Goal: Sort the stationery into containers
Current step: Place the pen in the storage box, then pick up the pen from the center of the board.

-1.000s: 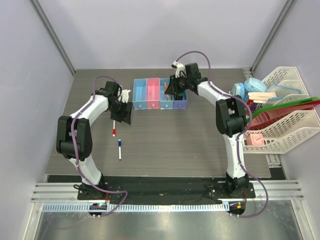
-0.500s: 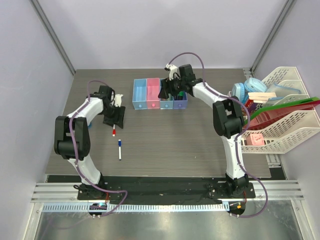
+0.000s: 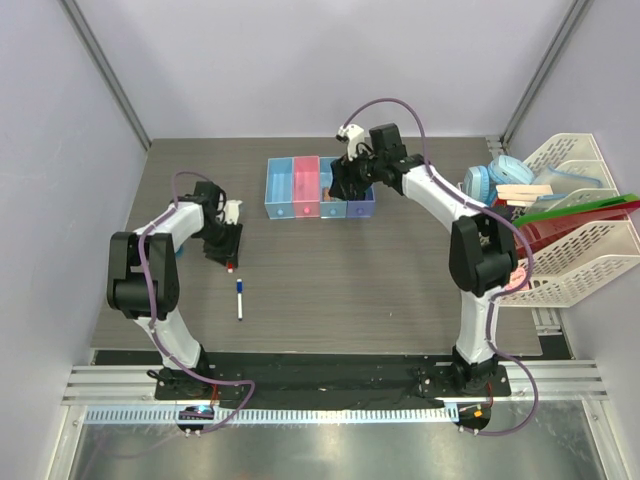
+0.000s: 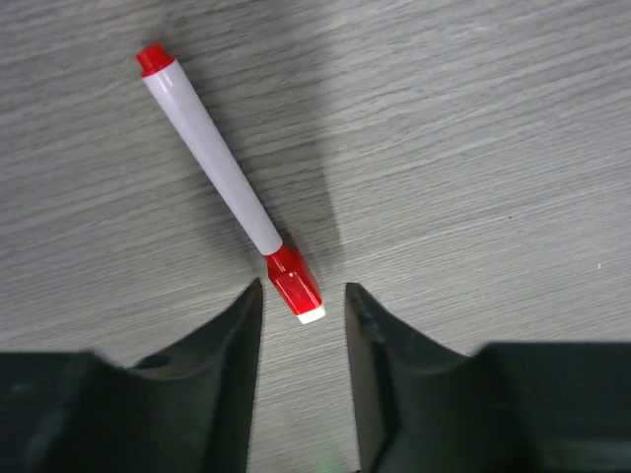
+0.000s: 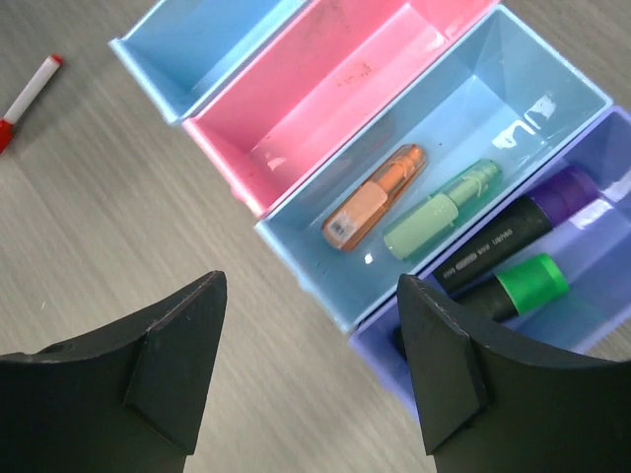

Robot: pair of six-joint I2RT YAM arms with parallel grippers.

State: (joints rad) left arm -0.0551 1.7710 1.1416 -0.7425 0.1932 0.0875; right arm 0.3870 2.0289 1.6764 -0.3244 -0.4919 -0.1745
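Observation:
A white marker with a red cap (image 4: 212, 163) lies on the table; its cap end sits between the tips of my open left gripper (image 4: 303, 288). In the top view the left gripper (image 3: 226, 248) covers most of that marker (image 3: 230, 265). A blue-capped marker (image 3: 240, 298) lies nearer the front. My right gripper (image 5: 311, 286) is open and empty above the front edge of the row of bins (image 3: 320, 188). The light blue bin (image 5: 513, 89) holds an orange piece (image 5: 375, 197) and a green piece (image 5: 444, 209). The purple bin (image 5: 611, 286) holds a green-capped highlighter (image 5: 527, 281) and a purple-capped one (image 5: 513, 229).
The blue bin (image 5: 207, 44) and the pink bin (image 5: 325, 89) show nothing inside. White mesh racks (image 3: 575, 260) with folders and books stand at the right edge. A small blue thing (image 3: 181, 252) peeks out beside the left arm.
My left gripper has moved left and toward the front, down over the red-capped marker. My right gripper shifted left, then back right, above the bins.

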